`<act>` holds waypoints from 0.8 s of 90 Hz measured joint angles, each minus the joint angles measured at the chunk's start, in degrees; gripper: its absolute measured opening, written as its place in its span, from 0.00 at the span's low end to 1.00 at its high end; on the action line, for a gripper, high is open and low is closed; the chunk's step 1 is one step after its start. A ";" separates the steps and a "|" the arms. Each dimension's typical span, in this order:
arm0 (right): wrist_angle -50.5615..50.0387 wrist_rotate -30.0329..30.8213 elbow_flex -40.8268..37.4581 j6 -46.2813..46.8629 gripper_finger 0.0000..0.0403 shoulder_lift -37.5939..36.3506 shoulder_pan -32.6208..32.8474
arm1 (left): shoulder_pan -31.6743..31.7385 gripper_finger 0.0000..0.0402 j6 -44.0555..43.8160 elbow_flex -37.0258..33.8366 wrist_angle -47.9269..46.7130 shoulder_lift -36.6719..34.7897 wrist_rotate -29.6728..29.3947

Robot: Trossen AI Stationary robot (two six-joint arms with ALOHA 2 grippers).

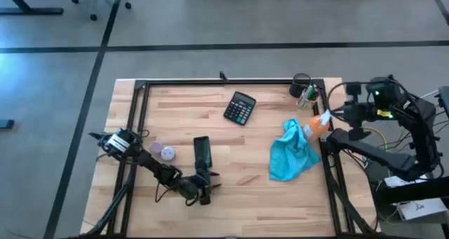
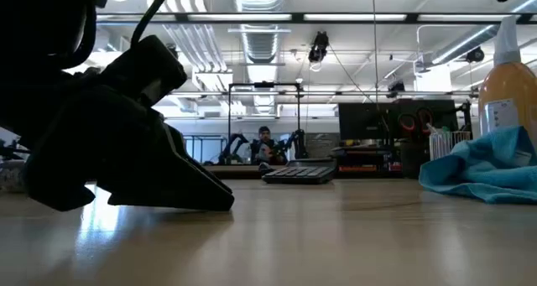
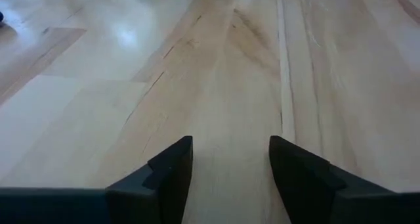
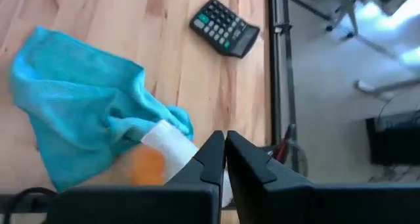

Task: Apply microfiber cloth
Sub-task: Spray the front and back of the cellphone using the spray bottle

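Observation:
The turquoise microfiber cloth (image 1: pixel 291 155) lies crumpled on the table's right part, one end bunched against an upright orange spray bottle (image 1: pixel 317 125). The right wrist view shows the cloth (image 4: pixel 79 112) spread beside the bottle's white head (image 4: pixel 170 142). My right gripper (image 4: pixel 225 148) is shut and hovers just above that head, at the table's right edge (image 1: pixel 331 118). My left gripper (image 3: pixel 230 152) is open, low over bare wood near the front edge (image 1: pixel 212 183), pointing toward the cloth with nothing between its fingers. My right gripper's shut fingers (image 4: pixel 213 155) stand right over the spray bottle's white head; whether they touch it I cannot tell.
A black calculator (image 1: pixel 240 107) lies at the far middle. A black phone-like slab (image 1: pixel 202 151) lies just beyond my left gripper, with two small round pieces (image 1: pixel 163 150) to its left. A cup with pens (image 1: pixel 303 92) stands at the far right. Black frame rails (image 1: pixel 231 82) border the table.

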 joint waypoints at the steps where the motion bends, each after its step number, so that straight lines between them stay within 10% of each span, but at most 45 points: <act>1: -0.05 0.95 -0.31 0.29 0.00 -0.28 0.00 | 0.00 0.47 0.00 0.01 0.00 0.00 0.00; 20: -0.12 17.38 -6.61 12.28 0.00 -3.66 0.00 | 0.00 0.45 -0.02 0.00 0.03 0.00 0.02; 72: -0.08 13.60 -20.79 21.73 0.00 -3.47 0.00 | 0.00 0.42 0.02 0.00 -0.26 0.00 0.30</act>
